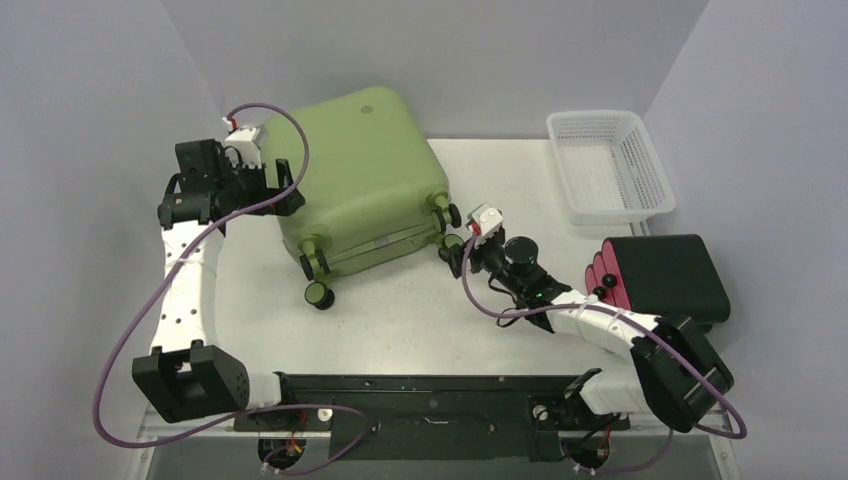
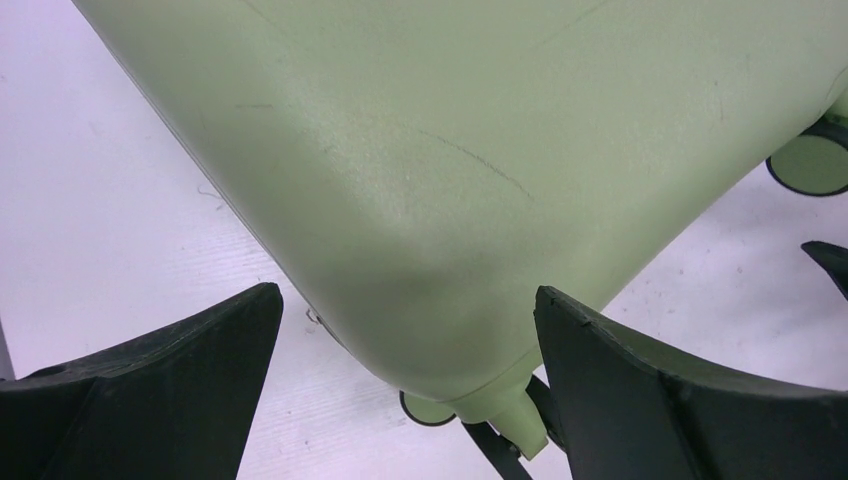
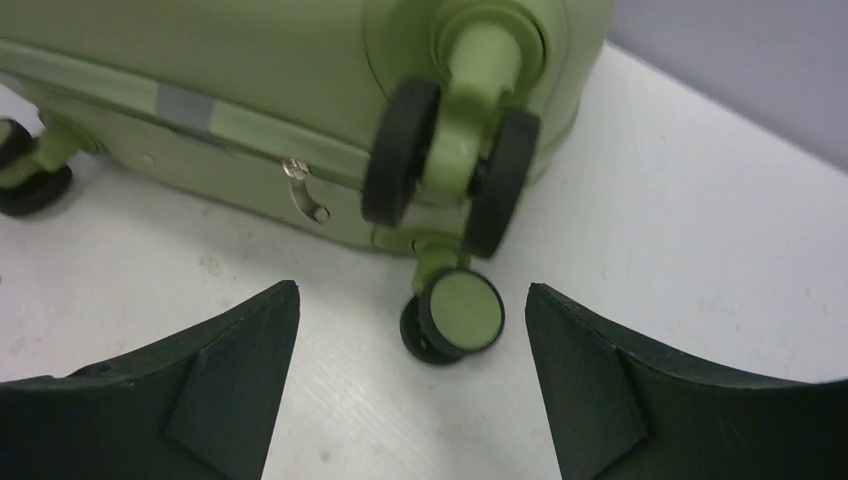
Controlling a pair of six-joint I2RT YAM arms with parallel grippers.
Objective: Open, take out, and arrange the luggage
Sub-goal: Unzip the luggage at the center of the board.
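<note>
The luggage (image 1: 360,185) is flanked, at its left edge and near-right wheels (image 3: 445,160), by the left gripper (image 2: 405,300) and right gripper (image 3: 410,295), both spread wide, with bare table (image 1: 400,330) nearer.

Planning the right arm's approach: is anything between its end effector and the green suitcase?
Nothing visible does. The open right end effector faces the luggage at its wheeled end, with only table surface between its fingers and the nearest wheel.
</note>
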